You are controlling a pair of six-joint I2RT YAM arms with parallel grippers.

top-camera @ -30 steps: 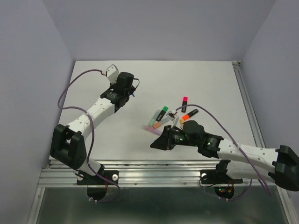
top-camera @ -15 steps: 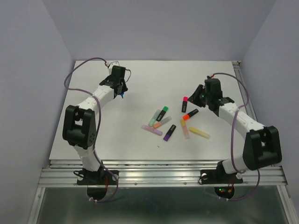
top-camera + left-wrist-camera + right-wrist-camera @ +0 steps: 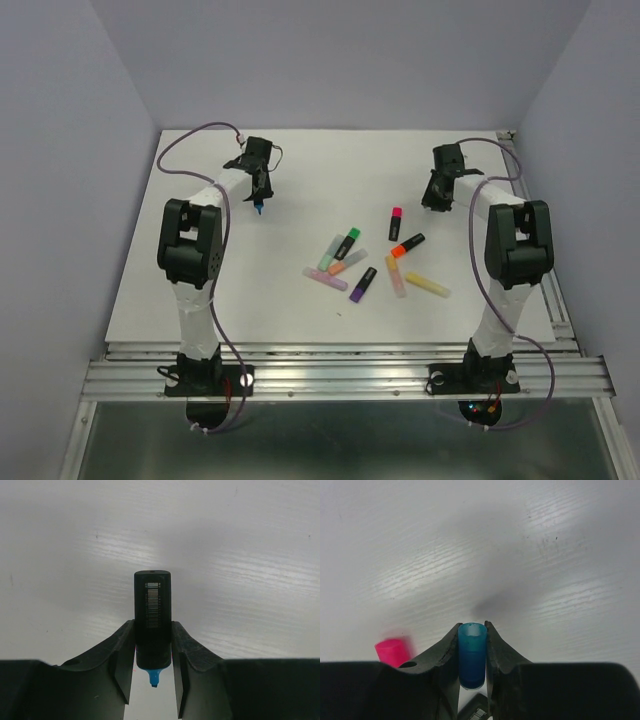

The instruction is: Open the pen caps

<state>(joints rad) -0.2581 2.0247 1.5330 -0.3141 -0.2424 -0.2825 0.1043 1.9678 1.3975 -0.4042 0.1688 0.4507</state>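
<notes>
My left gripper (image 3: pixel 259 192) is shut on a black highlighter barrel (image 3: pixel 152 611) at the table's far left. The barrel's bare blue tip (image 3: pixel 154 677) points back between the fingers and also shows in the top view (image 3: pixel 258 209). My right gripper (image 3: pixel 435 198) at the far right is shut on a blue cap (image 3: pixel 472 655), open end facing away, just above the table. A pink cap (image 3: pixel 393 650) shows below left of it, on a black pen (image 3: pixel 395 222). Green (image 3: pixel 353 235) and orange (image 3: pixel 397 251) caps sit on pens in the middle cluster.
Several highlighters lie in a loose cluster at mid-table: a purple one (image 3: pixel 362 284), a pastel lilac one (image 3: pixel 325 278), a peach one (image 3: pixel 396 277), a yellow one (image 3: pixel 427 285). A metal rail (image 3: pixel 530 215) runs along the table's right edge.
The right arm has swung from over the pen cluster out to the far right. The left arm has come down towards the table. Both arms now stretch away from their bases.
</notes>
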